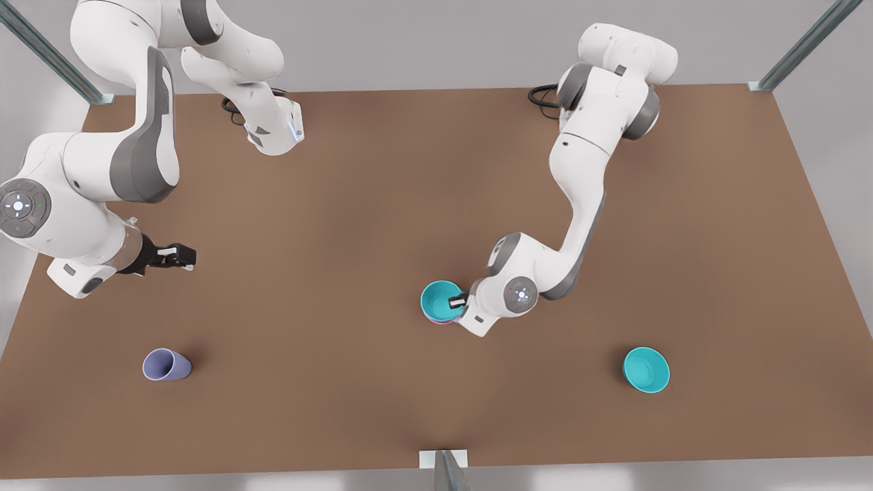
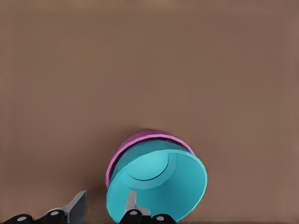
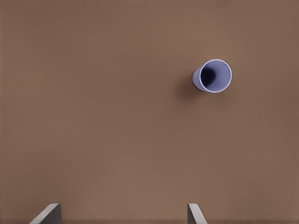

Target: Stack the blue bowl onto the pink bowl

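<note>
We see plain teal blue bowl nested mouth-up in pink bowl, left gripper fingers straddling its wall at the rim's 3 o'clock in the front view, right gripper waiting, fingers wide.

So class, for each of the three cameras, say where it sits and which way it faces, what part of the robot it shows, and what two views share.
Front view: high above the table, looking down; both arms, a lone teal bowl.
Left wrist view: on the left arm, facing the blue bowl nested in the pink bowl; left hand straddling the rim.
Right wrist view: on the right arm, facing table and lavender cup; open right hand.
Shared: front and right wrist views both show the cup.
</note>
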